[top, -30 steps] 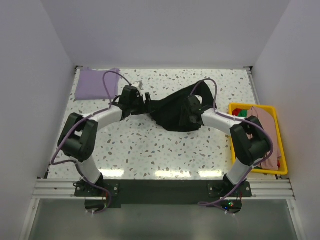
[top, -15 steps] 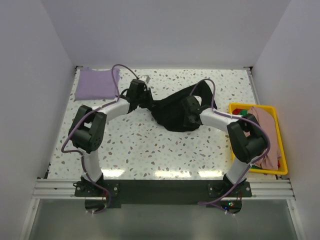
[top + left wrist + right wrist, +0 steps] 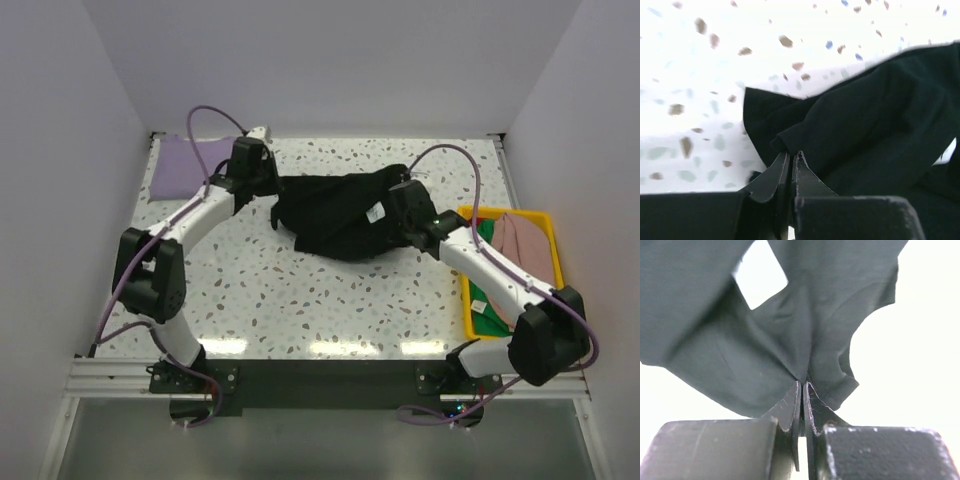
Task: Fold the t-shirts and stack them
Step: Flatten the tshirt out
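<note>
A white speckled table (image 3: pixel 300 290) is enclosed by pale walls. At four o'clock, a yellow plastic bin (image 3: pixel 467 318) holds green (image 3: pixel 487 308) and dusty pink t-shirts (image 3: pixel 525 245). At centre, a crumpled black cloth t-shirt (image 3: pixel 335 215) is stretched along nine-to-three o'clock. It is pinched at one end by the right gripper (image 3: pixel 802 385) and at the other by the left gripper (image 3: pixel 791 156). The cloth is judged light and limp, and best held at hem corners. A folded lavender t-shirt (image 3: pixel 185 165) lies at ten o'clock.

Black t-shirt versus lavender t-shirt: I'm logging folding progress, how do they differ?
The black t-shirt is bunched centrally; the lavender t-shirt lies folded flat at the far-left corner. The left gripper and right gripper each pinch the black t-shirt; nothing holds the lavender t-shirt. Both are cloth.
</note>
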Controlling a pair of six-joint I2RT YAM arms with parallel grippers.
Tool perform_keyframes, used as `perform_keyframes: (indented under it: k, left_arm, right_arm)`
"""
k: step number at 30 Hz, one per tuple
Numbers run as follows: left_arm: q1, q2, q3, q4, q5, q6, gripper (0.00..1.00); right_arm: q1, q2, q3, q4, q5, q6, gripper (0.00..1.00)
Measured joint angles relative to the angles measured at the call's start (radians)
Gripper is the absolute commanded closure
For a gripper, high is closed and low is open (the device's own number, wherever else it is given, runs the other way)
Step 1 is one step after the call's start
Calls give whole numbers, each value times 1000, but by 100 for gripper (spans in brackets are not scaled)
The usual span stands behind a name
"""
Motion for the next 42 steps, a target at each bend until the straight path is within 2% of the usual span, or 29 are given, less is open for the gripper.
perform_keyframes:
  k: [5, 9, 17, 24, 27, 28, 30, 31, 33, 37, 42]
  left_arm:
    - [87, -121, 13, -53, -42, 11, 100]
    - [134, -157, 41, -79, -66, 25, 100]
    - [147, -156, 61, -158, -92, 37, 100]
    - [164, -184, 14, -164, -123, 45, 99]
    - [181, -133, 39, -166, -126, 45, 92]
    - [184, -112, 50, -164, -126, 45, 78]
    - [191, -59, 76, -163, -122, 52, 60]
    - [193, -39, 84, -163, -118, 50, 47]
    - [201, -16, 87, -166, -110, 48, 39]
    - [212, -65, 24, -142, -117, 31, 33]
    - [222, -309, -233, -111, -166, -38, 32]
  right_arm:
    - [-29, -125, -1, -71, 21, -18, 100]
    - [-59, -178, -1, -104, 27, -30, 100]
    - [-178, -158, 2, -141, 22, -52, 100]
    - [-205, -89, 46, -140, 22, -60, 100]
    - [-217, -14, 72, -135, 22, -60, 88]
    - [-220, 15, 85, -136, 21, -60, 76]
    - [-225, 73, 118, -137, 18, -63, 64]
    - [-225, 93, 132, -137, 17, -68, 53]
    - [-226, 119, 156, -133, -4, -72, 43]
    - [-226, 86, 139, -119, -21, -76, 31]
    - [-226, -28, 13, -110, -32, -74, 27]
